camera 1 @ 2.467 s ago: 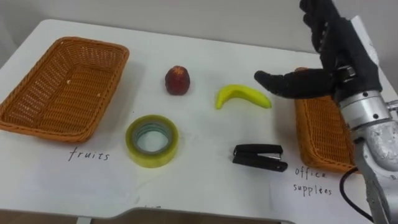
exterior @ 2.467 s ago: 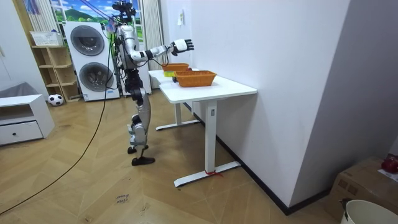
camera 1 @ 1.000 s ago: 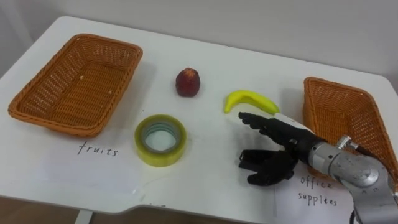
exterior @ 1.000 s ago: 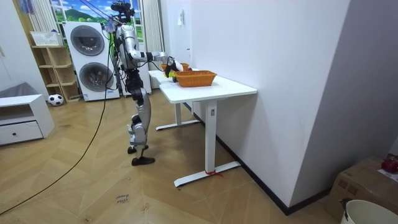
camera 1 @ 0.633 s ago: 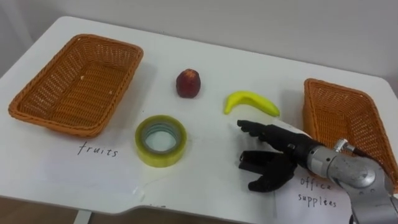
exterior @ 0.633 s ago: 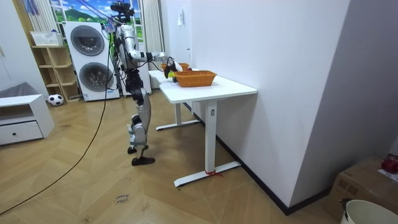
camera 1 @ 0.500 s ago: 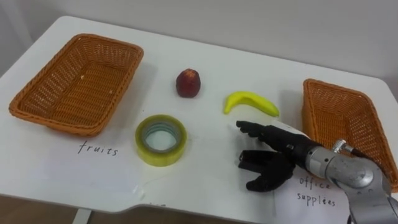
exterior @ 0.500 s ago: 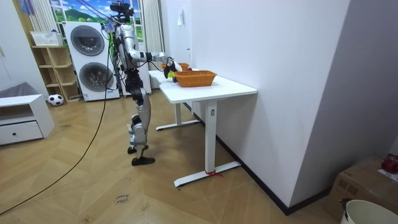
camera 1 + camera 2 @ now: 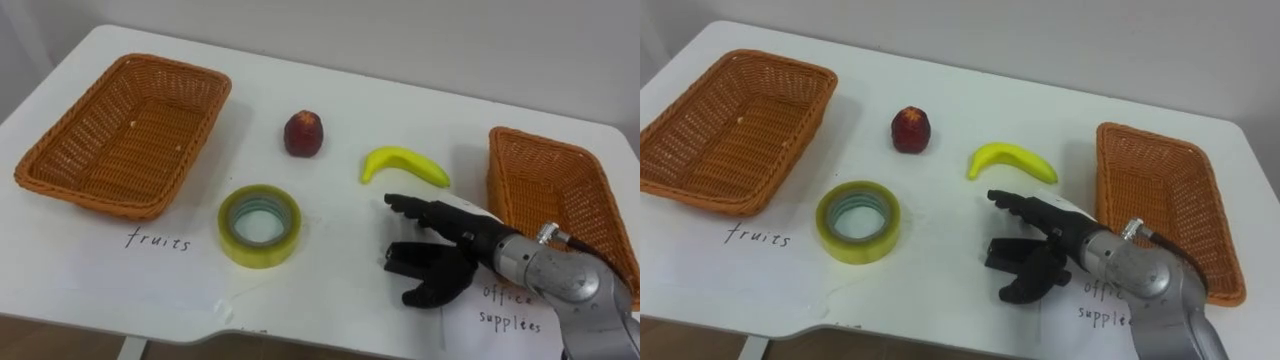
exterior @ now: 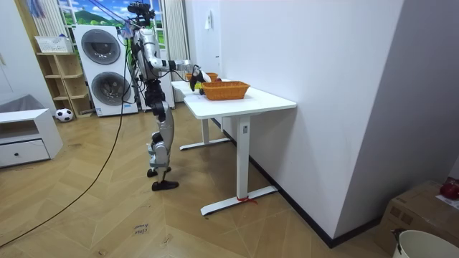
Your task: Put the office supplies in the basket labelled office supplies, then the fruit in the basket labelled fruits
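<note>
1. The right hand (image 9: 455, 245) is seen low over the tabletop (image 9: 330, 300), to the right of the tape roll (image 9: 259, 224).
2. Its fingers (image 9: 425, 212) are held spread and nearly straight above the black stapler (image 9: 400, 258), with the thumb bent at the stapler's near side. No firm grip seems to be made.
3. The apple (image 9: 303, 133) and banana (image 9: 404, 164) are found beyond the tape roll.

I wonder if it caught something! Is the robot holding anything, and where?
Nothing gripped yet. The right hand is open around the black stapler, fingers behind its right part, thumb in front; it lies on the table.
</note>
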